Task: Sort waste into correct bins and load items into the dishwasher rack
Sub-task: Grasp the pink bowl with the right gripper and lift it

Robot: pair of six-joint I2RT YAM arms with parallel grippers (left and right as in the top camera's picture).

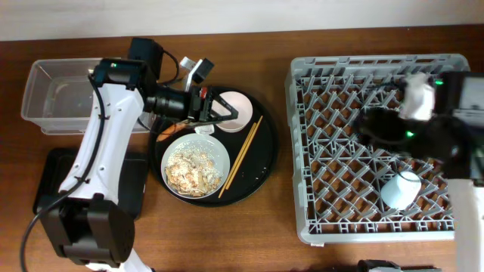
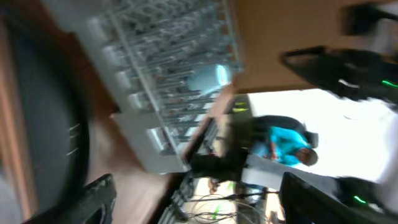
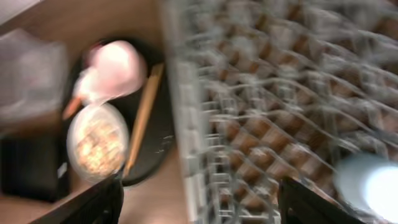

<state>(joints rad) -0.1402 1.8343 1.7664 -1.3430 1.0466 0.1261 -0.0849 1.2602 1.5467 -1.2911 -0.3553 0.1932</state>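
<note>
A brown wood grain with a smooth, soft sheen is being shown by the table. The dishwasher rack is being seen as matt grey plastic, and the clear box as glossy transparent plastic. Light is being reflected off the smooth, shiny round black tray. The chopsticks are being rendered as pale bare wood, the plate as smooth white, and the food scraps as rough and grainy.
</note>
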